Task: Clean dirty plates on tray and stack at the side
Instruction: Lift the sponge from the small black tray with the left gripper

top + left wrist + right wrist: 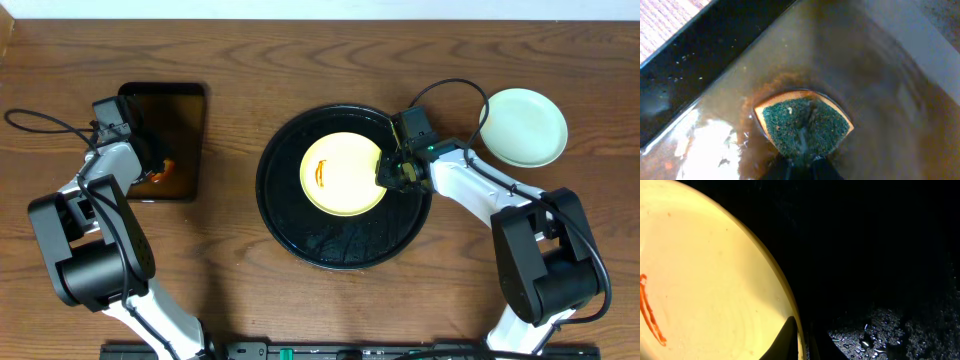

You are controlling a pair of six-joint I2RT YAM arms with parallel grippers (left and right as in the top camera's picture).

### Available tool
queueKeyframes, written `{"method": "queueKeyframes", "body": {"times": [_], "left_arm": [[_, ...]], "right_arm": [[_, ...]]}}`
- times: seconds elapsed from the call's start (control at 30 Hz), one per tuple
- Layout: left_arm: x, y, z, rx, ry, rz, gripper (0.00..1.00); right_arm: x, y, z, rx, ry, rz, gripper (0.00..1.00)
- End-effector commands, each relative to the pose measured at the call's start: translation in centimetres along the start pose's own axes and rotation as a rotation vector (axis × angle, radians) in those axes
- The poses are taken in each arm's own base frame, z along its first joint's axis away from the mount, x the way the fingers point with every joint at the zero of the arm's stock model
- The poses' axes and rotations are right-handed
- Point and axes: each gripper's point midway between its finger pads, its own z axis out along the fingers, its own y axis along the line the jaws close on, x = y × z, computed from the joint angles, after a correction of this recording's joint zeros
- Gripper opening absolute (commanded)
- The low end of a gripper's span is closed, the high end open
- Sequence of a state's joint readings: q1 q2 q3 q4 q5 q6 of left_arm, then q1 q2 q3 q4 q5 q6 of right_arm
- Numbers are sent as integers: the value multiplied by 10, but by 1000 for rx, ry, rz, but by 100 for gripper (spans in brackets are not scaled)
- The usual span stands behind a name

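We see left fingers [822, 172] clamped on sponge [805, 125] (in the brown-liquid tray [185, 120]), right fingers [782, 345] pinching yellow plate [340, 175] rim on round tray [340, 245].

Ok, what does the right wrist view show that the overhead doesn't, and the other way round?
Only the right wrist: the right gripper close up, shut on the rim of the yellow plate, and water droplets on the round black tray. Only the overhead: the mint-green plate on the table at the side, the rectangular tray of brown liquid, and the left gripper holding the sponge in it. Both: the yellow plate with its orange smear, lying in the round tray.
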State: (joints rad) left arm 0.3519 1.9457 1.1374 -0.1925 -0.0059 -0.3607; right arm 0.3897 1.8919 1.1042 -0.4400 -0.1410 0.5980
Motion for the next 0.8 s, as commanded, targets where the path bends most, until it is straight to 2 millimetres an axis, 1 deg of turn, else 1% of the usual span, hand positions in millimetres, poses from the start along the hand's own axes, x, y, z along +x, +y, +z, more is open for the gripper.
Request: {"method": "queueKeyframes", "body": {"times": [0.0, 0.03, 0.1, 0.17, 0.2, 0.27, 0.33, 0.4, 0.53, 0.57, 0.63, 0.7, 0.77], "left_arm": [[-20, -14, -32, 77, -64, 3, 8], [-30, -27, -53, 145, -99, 4, 7], [-43, -34, -75, 185, -151, 5, 8], [-50, -36, -86, 198, -182, 5, 8], [-51, -37, -88, 201, -188, 5, 7], [-51, -36, -84, 194, -185, 4, 7], [-46, -32, -74, 172, -167, 6, 7], [-38, -25, -55, 134, -138, 6, 7], [-19, -18, -9, 102, -72, 6, 7], [-18, -18, -6, 100, -67, 6, 7], [-25, -25, -15, 137, -92, 7, 7], [-35, -37, -32, 201, -119, 10, 8], [-48, -49, -59, 264, -168, 17, 7]], "right_arm": [[4, -8, 8, 40, 12, -9, 8], [4, -8, 8, 40, 12, -9, 8], [4, -8, 8, 40, 11, -9, 8], [4, -8, 8, 40, 11, -9, 8], [4, -8, 8, 40, 11, -9, 8], [4, -8, 8, 40, 11, -9, 8], [4, -8, 8, 39, 11, -8, 8], [4, -8, 8, 39, 11, -9, 8], [4, -8, 8, 40, 11, -9, 7], [4, -8, 8, 41, 12, -9, 7], [5, -8, 8, 42, 14, -9, 6], [5, -8, 8, 41, 13, -9, 6], [5, -8, 8, 41, 12, -9, 5]]}}
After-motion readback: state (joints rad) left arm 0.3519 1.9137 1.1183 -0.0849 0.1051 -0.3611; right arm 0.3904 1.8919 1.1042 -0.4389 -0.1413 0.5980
